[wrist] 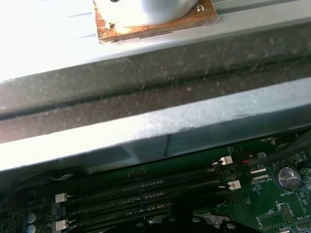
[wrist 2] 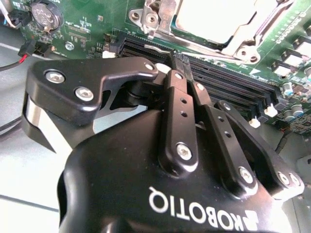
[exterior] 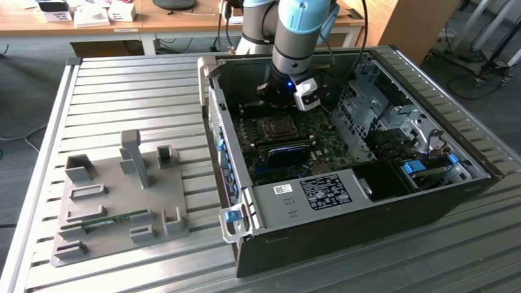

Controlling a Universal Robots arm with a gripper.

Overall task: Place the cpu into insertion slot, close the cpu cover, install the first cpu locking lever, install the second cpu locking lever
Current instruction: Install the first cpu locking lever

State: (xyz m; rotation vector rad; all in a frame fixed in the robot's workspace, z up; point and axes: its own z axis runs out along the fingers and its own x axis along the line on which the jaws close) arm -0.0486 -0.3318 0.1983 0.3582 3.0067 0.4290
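Grey moulded fixture block (exterior: 114, 201), exterior view's lower left, on ribbed metal table (exterior: 122, 91); open black computer case (exterior: 342, 238) just beside.

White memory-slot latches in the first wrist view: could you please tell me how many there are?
4. Two white latches sit at the slot ends near the coin battery; two more at the opposite ends. Others may be hidden.

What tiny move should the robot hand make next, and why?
Probably a small slide toward the cpu cover. In the second wrist view, the shut gripper hangs over the long black memory slots, beside the cover and not on it. The cpu already lies inside with the cover down over its edges, so the remaining work seems to be there. I cannot tell whether any lever is latched.
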